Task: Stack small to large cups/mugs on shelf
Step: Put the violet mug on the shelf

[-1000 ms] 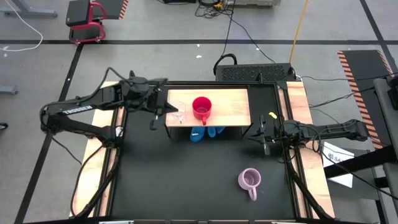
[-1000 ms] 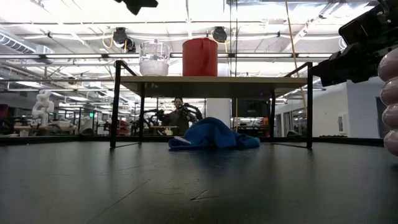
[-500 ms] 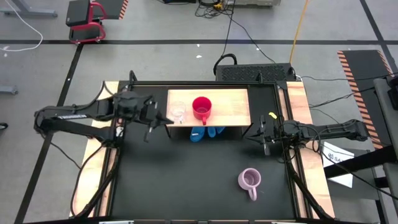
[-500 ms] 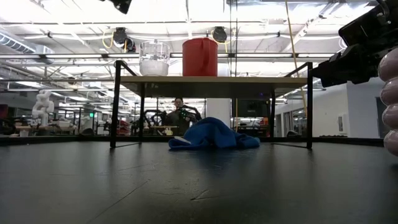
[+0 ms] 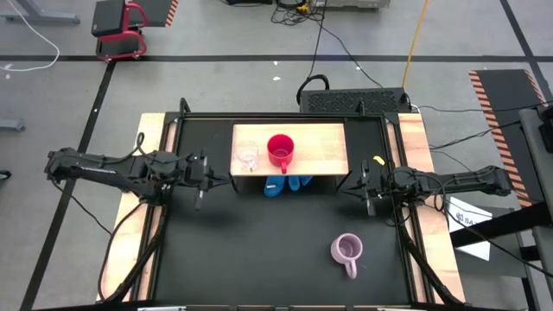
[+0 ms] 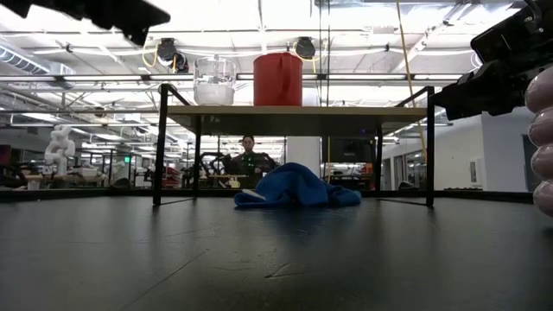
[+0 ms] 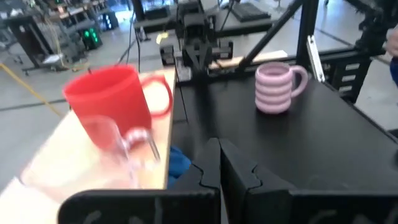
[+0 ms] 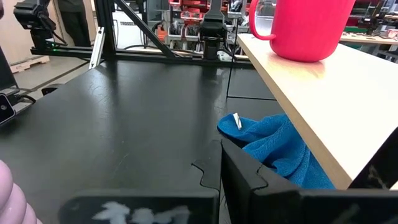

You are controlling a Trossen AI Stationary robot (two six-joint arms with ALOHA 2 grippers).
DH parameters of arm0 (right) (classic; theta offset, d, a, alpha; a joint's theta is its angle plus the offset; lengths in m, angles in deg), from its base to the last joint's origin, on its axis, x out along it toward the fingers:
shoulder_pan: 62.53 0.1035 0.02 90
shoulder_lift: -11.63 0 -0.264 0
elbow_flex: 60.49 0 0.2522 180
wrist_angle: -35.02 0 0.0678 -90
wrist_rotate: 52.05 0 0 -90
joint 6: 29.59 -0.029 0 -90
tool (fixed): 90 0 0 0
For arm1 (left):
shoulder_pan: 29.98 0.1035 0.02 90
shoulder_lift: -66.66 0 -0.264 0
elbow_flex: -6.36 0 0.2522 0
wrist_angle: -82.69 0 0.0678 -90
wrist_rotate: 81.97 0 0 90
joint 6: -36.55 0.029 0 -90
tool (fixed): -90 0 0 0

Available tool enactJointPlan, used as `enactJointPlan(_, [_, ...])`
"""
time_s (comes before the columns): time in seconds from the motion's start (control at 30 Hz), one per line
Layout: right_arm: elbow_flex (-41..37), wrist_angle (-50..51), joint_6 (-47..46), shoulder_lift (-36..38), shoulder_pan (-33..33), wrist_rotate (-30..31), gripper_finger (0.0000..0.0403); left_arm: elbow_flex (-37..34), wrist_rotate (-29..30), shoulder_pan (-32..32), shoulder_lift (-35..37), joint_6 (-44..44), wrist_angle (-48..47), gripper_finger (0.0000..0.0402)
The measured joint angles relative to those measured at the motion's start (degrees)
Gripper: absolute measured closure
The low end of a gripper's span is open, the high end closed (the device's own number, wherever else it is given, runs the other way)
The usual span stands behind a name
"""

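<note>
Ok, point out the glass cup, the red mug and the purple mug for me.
glass cup (image 5: pixel 247 156), high view, on its open top.
red mug (image 5: pixel 279 149), high view, on its rim and inside.
purple mug (image 5: pixel 346 249), high view, on its open top.

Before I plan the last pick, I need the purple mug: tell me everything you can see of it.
The purple mug is lilac, with a ribbed, ringed body and one loop handle, and looks like ceramic. It stands upright and looks empty on the black tabletop, toward the front right, apart from the shelf and the other cups. Nothing touches it but the table; neither arm is at it.
</note>
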Motion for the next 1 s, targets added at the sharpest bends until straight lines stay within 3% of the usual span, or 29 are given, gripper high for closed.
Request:
enactJointPlan(0.2, [0.0, -0.1, 0.0, 0.0, 0.0, 0.0, 0.0403, -6.2, 3.2, -4.0, 0.6, -4.2, 4.8, 0.0402])
enactJointPlan(0.37, [0.0, -1.0, 0.0, 0.0, 0.0, 0.0, 0.0403, -11.2, 6.8, -8.0, 0.8, -1.2, 12.7, 0.0402])
enactJointPlan(0.53, [0.0, -2.1, 0.0, 0.0, 0.0, 0.0, 0.0403, -13.8, 11.0, -10.5, 2.9, 0.4, 14.2, 0.0402])
enactJointPlan(1.0, [0.0, -6.7, 0.4, 0.0, 0.0, -3.1, 0.0403, -24.1, 11.4, -10.7, 12.9, 3.4, 16.8, 0.0402])
